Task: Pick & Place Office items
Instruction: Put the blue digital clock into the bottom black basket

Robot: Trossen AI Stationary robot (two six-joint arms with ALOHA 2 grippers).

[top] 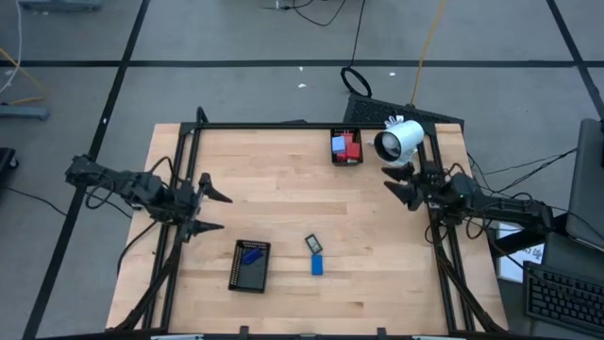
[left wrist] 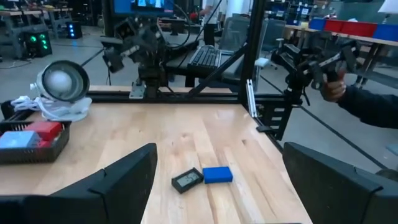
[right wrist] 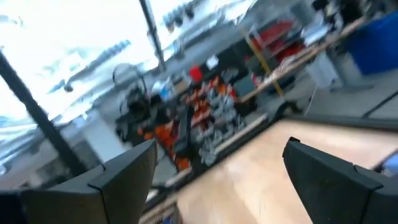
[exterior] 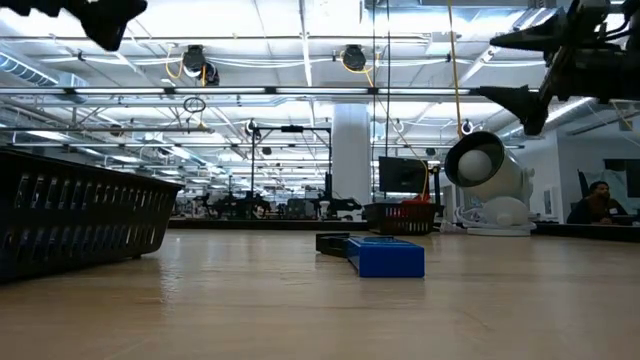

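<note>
Two office items lie flat on the wood near the table's near edge: a dark flat rectangle (top: 313,245) (left wrist: 187,180) and a blue flat rectangle (top: 317,265) (left wrist: 217,175) (exterior: 385,257), close together. Another blue piece (top: 251,255) lies inside the near black mesh tray (top: 251,276). Red and light-blue blocks (top: 345,145) sit in the far mesh tray (left wrist: 37,149). My left gripper (top: 215,212) (left wrist: 219,149) hovers open above the table's left side, pointing toward the two rectangles. My right gripper (top: 396,189) (right wrist: 217,149) hovers open at the right side, raised above the table.
A white cylindrical device (top: 399,140) (left wrist: 62,84) stands at the far right corner beside the far tray. Black frame rails (top: 283,125) border the table. Beyond the right edge a person's hand and dark sleeve (left wrist: 354,99) show. Bare wood (top: 283,189) spans the table's middle.
</note>
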